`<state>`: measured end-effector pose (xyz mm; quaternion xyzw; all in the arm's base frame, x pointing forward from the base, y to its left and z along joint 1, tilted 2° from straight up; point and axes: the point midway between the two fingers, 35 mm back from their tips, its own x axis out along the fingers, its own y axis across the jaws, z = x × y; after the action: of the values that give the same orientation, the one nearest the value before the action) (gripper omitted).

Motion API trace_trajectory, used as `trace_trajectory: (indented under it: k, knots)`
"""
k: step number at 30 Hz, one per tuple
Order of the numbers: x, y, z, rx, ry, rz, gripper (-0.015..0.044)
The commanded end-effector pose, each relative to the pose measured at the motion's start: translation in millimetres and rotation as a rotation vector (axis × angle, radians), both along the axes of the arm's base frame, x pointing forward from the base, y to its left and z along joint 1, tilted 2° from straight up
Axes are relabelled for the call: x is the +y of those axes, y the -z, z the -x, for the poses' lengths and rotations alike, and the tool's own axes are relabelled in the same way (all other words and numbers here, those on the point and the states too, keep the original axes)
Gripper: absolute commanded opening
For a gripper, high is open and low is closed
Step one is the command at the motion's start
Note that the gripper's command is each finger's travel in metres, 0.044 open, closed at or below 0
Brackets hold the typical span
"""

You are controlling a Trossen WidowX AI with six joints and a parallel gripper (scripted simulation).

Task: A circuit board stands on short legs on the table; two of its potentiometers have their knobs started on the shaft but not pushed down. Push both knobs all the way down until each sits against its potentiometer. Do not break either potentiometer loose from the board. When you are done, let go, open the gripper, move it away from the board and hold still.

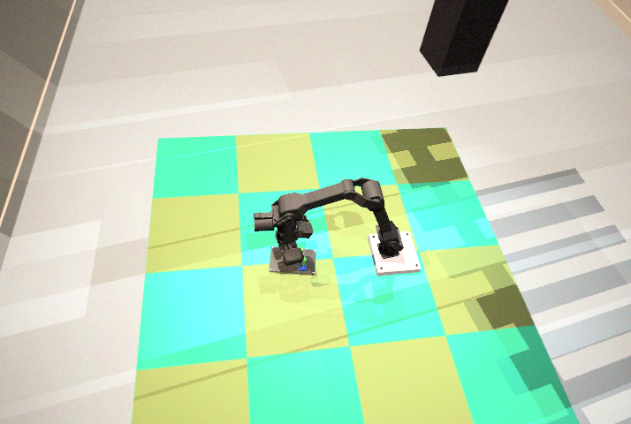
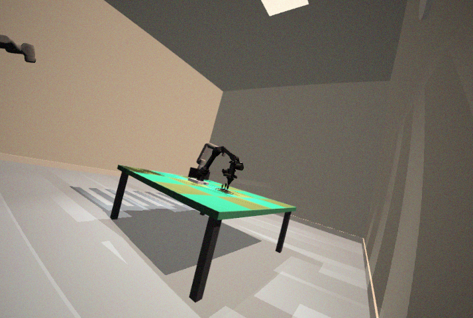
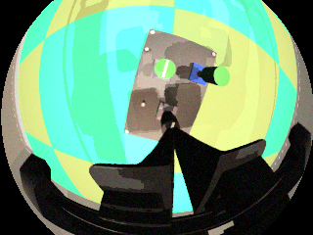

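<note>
The circuit board (image 3: 147,83) (image 1: 278,267) lies under the arm, partly hidden by it in the top view. In the wrist view a green-topped knob (image 3: 160,69) with a white line stands near its far part. A blue potentiometer (image 3: 195,73) (image 1: 302,268) sits near one edge; a dark knob with a green top (image 3: 221,76) rises from it. A dark knob (image 3: 168,117) with a small pale mark stands nearer the fingers. My gripper (image 3: 172,129) (image 2: 227,185) is shut and empty, its tips overlapping the dark knob in the wrist view. Whether they touch, and how deep any knob sits, I cannot tell.
The arm's white base plate (image 1: 401,267) stands to the right of the board in the top view. The checkered table (image 1: 296,389) (image 2: 184,187) carries both. A large dark block (image 1: 456,40) shows at the top of the top view, beyond the table.
</note>
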<state>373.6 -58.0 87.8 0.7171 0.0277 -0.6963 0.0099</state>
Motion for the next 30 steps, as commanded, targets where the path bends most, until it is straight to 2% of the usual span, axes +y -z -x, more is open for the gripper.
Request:
trace_trajectory:
  k: [1,30]
  knots:
    - [-0.5,2.1,0.1,0.002,0.004,0.003,0.0000]
    - [-0.4,4.1,0.1,0.002,0.004,0.003,0.0000]
